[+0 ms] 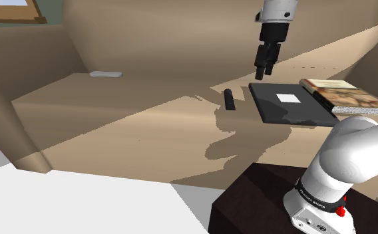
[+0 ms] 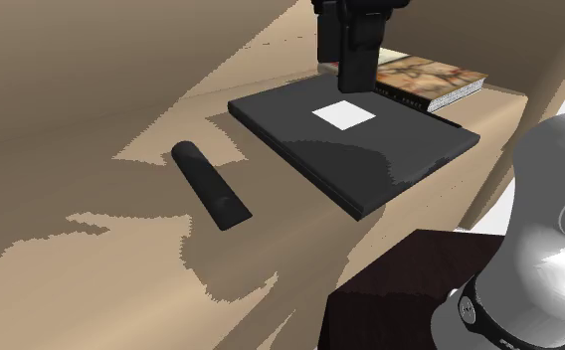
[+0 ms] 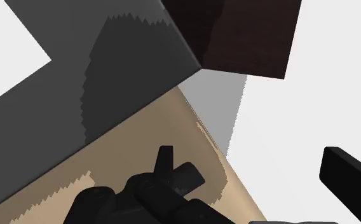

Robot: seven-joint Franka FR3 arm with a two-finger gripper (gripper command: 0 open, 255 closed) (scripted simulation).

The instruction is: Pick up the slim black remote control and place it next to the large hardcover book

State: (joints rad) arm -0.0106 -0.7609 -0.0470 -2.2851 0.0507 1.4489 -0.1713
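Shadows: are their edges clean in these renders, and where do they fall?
Shoulder view: a jagged-edged shadow crosses the tan surface near the remote. Second exterior view: stair-stepped shadow edges around the remote. Wrist view: a saw-toothed shadow on the dark book.

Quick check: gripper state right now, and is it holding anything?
Gripper: open, holding nothing; the black remote lies apart from it beside the dark book.

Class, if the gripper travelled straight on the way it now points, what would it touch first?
Probably the dark book under the gripper, near its edge; depth is unclear, so perhaps the tan seat beside it.
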